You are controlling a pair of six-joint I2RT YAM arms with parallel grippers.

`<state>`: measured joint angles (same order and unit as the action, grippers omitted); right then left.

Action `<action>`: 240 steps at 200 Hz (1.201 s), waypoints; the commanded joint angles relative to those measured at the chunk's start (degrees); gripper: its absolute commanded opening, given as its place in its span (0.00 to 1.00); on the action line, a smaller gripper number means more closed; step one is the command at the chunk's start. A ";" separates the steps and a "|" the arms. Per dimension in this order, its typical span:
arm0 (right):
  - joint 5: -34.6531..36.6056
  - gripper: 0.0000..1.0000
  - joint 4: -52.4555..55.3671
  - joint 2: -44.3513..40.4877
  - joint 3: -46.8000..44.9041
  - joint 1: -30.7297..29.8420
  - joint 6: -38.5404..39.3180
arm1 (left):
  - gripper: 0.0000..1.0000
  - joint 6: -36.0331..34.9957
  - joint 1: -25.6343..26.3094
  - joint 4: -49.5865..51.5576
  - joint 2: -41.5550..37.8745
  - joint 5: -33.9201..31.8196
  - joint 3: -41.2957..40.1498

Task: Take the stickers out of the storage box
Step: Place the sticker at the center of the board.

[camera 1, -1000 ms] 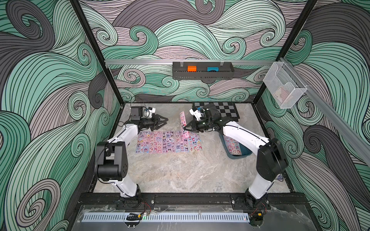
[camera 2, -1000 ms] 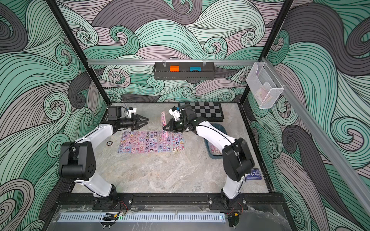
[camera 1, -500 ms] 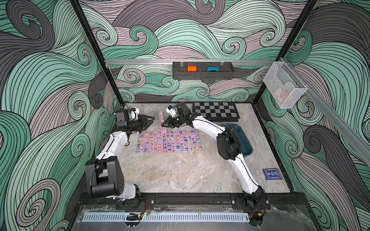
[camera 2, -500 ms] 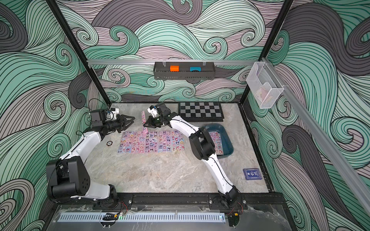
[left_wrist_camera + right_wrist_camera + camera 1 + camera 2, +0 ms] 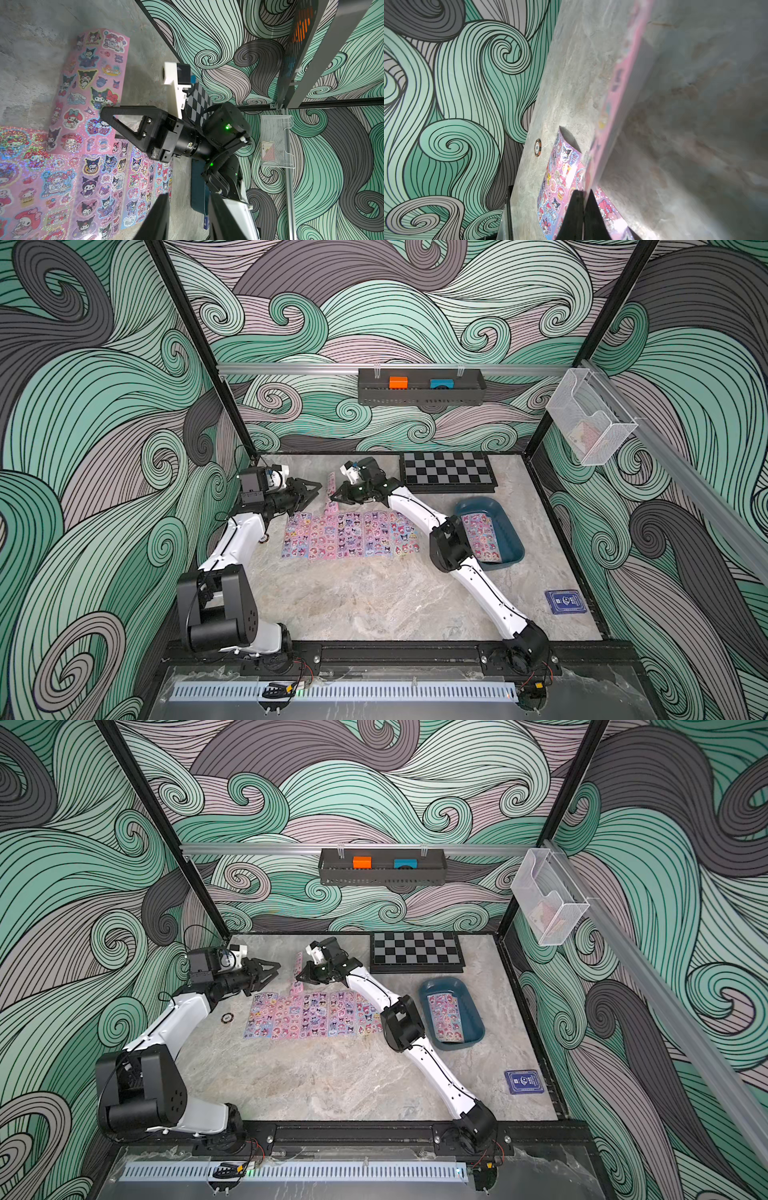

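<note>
Stickers (image 5: 349, 535): where do they lie?
— Most are flat on the table (image 5: 374, 605) in a side-by-side row, outside the storage box (image 5: 513, 549) and just beside it. One spare sheet (image 5: 482, 537) is inside the box, flat, with its long axis along the box's length. One pink sheet (image 5: 331, 483) is raised, well apart from the box, at the row's far edge.
— Who has it?
— The right gripper (image 5: 333, 498). Its jaws are together on the sheet's near part. The right wrist view shows the fingers (image 5: 575, 212) pinched on the pink edge. The sheet stands tilted on edge, long axis roughly level, front to back, slightly bowed. Its near end may brush the row; I cannot tell.
— The other tool?
— The left gripper (image 5: 313, 492) has its jaws apart with nothing between them. It sits farther from the box than the right gripper. Its tips aim back toward the box, straight at the sheet's face, near but not touching.
— What does the next move hinge on?
— My read: the sheet sits between the two tools. Laying it down means lowering it and turning its face flat. The right arm is nearer the box for the spare sheet.
— How does it look?
— Thin, glossy and limp, with a pink ground crowded with small cartoon figures.
</note>
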<state>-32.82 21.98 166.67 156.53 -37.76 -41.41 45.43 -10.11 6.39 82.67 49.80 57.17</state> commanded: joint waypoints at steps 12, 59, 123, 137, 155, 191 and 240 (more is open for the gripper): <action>2.88 0.08 -1.95 0.89 0.80 1.69 -0.60 | 0.36 -0.87 -0.29 -1.47 0.03 1.12 -0.13; 5.05 0.09 1.05 1.62 0.80 2.52 1.41 | 0.36 0.34 -0.25 -3.70 1.51 1.94 -0.54; 4.32 0.10 0.81 4.01 1.96 2.81 0.15 | 0.36 0.19 -0.16 -4.00 1.70 1.96 -0.39; 3.51 0.10 0.65 3.69 2.05 2.78 -0.11 | 0.36 0.27 -0.15 -4.02 1.92 1.96 -0.39; 2.70 0.10 0.84 2.67 1.94 2.78 -0.19 | 0.36 0.32 -0.15 -4.16 2.10 2.14 -0.39; 1.31 0.11 1.09 0.12 1.14 2.38 -0.40 | 0.36 0.19 -0.09 -3.86 1.63 2.13 -0.30; -5.29 0.12 -3.23 -2.67 -0.58 2.18 -5.27 | 0.36 -0.11 -0.09 -3.42 1.52 2.40 -0.08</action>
<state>-32.77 22.46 168.66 156.05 -35.16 -42.98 45.89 -10.11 3.33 83.92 50.85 56.75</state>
